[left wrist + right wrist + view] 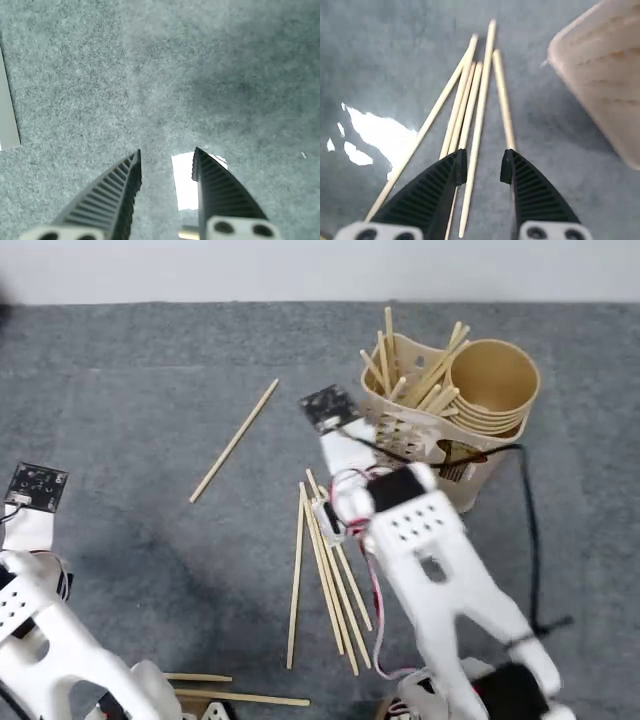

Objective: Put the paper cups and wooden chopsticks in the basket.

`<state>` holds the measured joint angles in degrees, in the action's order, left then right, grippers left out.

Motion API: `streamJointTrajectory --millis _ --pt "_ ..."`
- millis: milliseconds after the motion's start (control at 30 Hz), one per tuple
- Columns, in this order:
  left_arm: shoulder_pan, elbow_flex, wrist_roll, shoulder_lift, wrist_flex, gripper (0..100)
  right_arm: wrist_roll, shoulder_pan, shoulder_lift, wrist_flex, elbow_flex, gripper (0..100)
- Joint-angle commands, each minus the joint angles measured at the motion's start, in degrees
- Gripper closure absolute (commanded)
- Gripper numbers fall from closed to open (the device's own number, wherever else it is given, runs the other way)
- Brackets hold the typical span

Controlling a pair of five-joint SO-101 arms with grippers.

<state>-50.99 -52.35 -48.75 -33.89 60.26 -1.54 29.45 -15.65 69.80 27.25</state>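
Our right gripper (482, 167) hangs low over a loose fan of chopsticks (470, 100), its jaws parted a little and nothing in them. The left gripper (166, 160) is likewise released and empty, over bare mat (225, 75) at the near left.

The main risk, as we judge it, is the fan itself. The sticks lie touching and crossing, so a closing pinch may catch two or three at once. It may also squeeze one sideways so that it rolls off the ribbed fingers (435, 195). A stick gripped near one end would droop and could strike the rim of the basket (430, 455), or the sticks standing in it, rather than drop in. The basket sits just right of the fan, near enough that a swing of the arm could nudge or tip it. A black cable (530, 530) runs along its right side and might snag.

The chopsticks are thin, straight, pale wood, smooth enough to roll. The mat is grey and felt-like, which should give some grip. The basket is beige plastic with a slotted wall and a rounded rim. The cups (495, 385) nest in its right part, tan paper with thin rolled lips. A lone chopstick (235, 440) lies apart at the far left of the fan. Two more (240, 698) lie at the near edge by the left arm's base.
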Motion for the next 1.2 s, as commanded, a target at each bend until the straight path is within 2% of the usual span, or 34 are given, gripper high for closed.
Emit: streamJointTrajectory --millis 0,233,433,867,1033,1167 --pt "-0.18 0.22 -0.18 -2.02 -1.23 84 0.00 2.07 5.76 -2.42 -3.52 87.2" --pt "-0.18 0.13 -0.18 -2.02 -1.23 84 2.37 5.58 16.48 -8.40 -3.69 87.2" --pt "-0.18 -0.04 -0.18 -2.02 -1.23 84 2.37 5.32 22.55 -12.88 -3.78 87.2" --pt "0.00 -1.63 -0.18 -2.37 -1.32 84 2.37 5.49 28.62 -13.23 -3.78 87.9" --pt "-0.09 -1.63 -0.18 -2.37 -1.32 84 -0.18 5.23 29.23 -14.64 -3.78 99.5" --pt "-0.09 -1.54 -0.18 -2.37 -1.32 84 -0.88 5.23 29.23 -14.73 -3.78 97.8"
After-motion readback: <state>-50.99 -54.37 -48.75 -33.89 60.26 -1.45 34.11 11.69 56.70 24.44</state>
